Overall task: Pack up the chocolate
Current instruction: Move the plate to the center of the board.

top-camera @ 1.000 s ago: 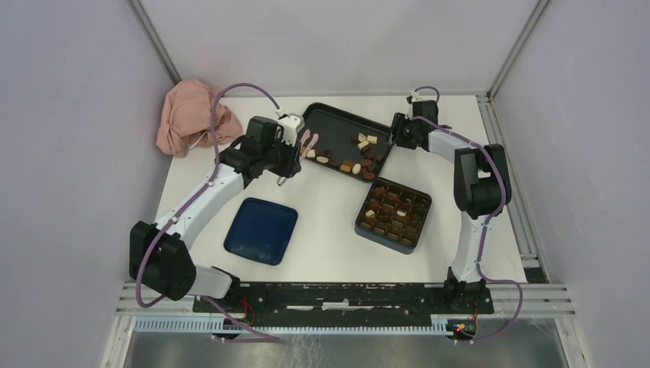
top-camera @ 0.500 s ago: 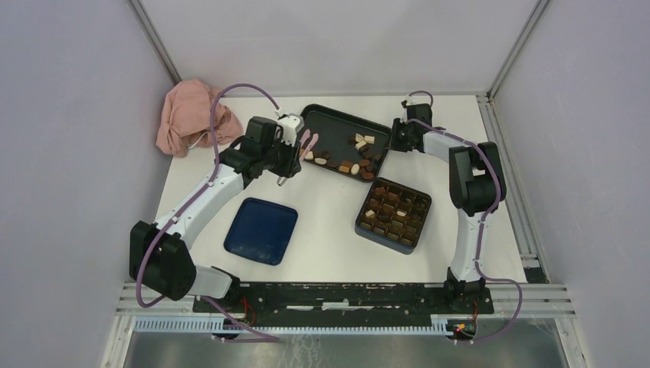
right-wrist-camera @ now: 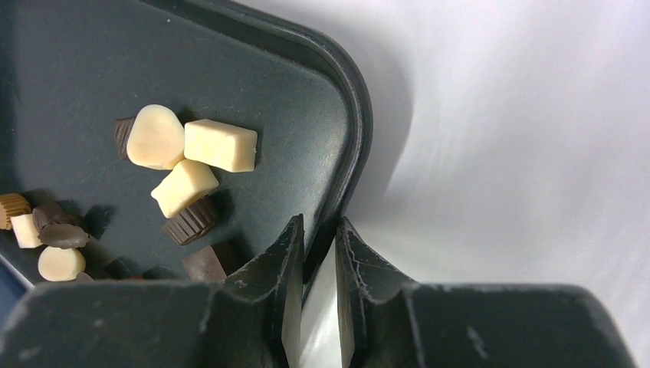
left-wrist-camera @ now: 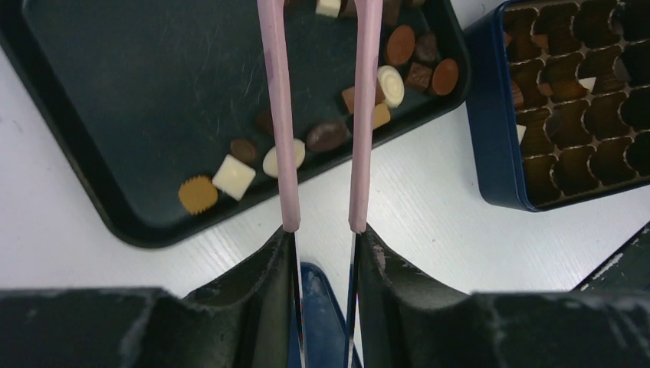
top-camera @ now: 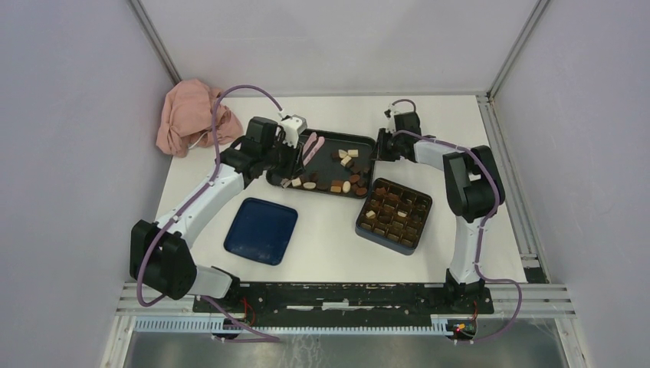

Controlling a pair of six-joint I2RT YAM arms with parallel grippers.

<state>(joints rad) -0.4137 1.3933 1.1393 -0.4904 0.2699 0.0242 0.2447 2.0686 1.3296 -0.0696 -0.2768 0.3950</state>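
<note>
Toward the near-left of the bench (top-camera: 329, 257), the lid (top-camera: 260, 231) is lying apart from the box (top-camera: 383, 239). The box, nearer the right edge, is showing a few filled cells and many empty ones, so packing is looking well short of done. Beyond it, most of the chocolate (left-wrist-camera: 234, 176) is lying loose on the tray (left-wrist-camera: 153, 92). The left tool (left-wrist-camera: 322, 238), partly closed, is gripping the tongs (left-wrist-camera: 277, 115) above the tray; their tips I cannot see. The right tool (right-wrist-camera: 318, 226), nearly closed, is pinching the tray's right corner rim. A cloth (top-camera: 188, 115) is lying at the far-left corner.
</note>
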